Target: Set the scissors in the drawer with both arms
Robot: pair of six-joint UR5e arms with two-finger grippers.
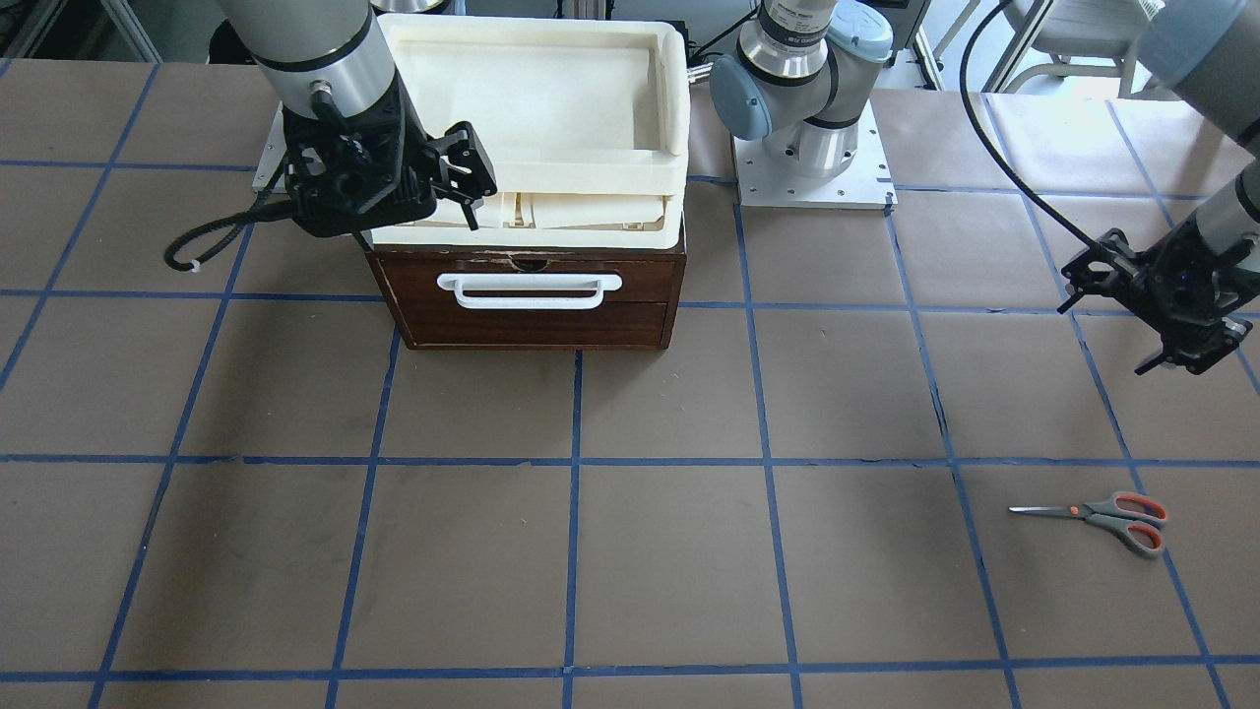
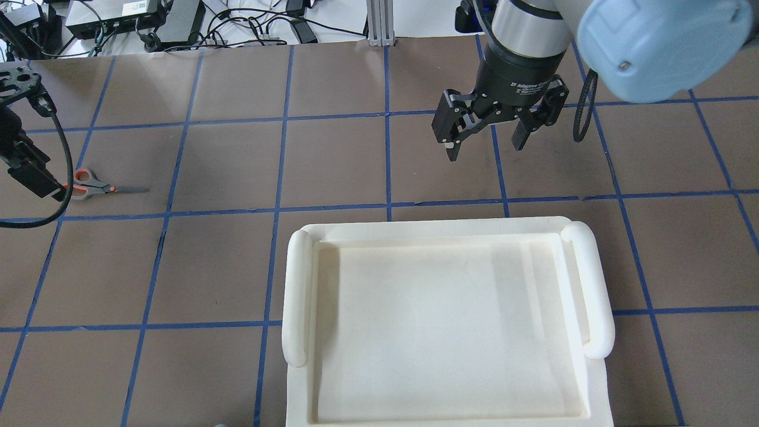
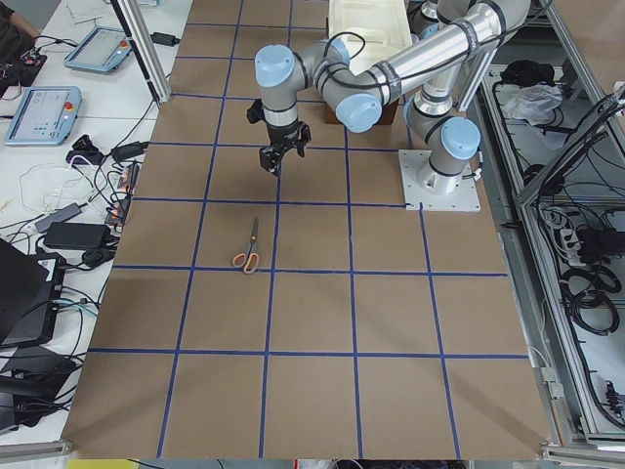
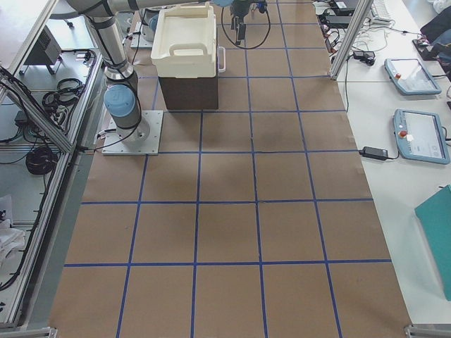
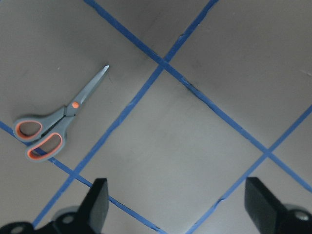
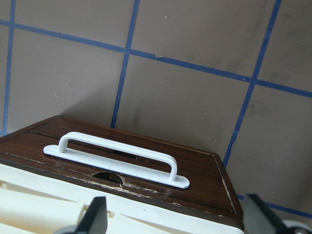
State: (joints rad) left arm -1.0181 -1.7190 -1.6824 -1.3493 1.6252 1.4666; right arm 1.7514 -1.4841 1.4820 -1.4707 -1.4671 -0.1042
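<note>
The left hand (image 5: 178,197) is hovering open, scissors (image 5: 53,129) lying at its ten o'clock; the right hand (image 2: 486,145) is hanging open by the closed drawer (image 1: 532,320).

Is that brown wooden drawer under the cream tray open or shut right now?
Shut. The drawer front sits flush with its wooden box, no inside shows, and neither gripper is touching the white handle.

Brown blue-gridded table (image 1: 669,551); side desks (image 4: 394,113)
</note>
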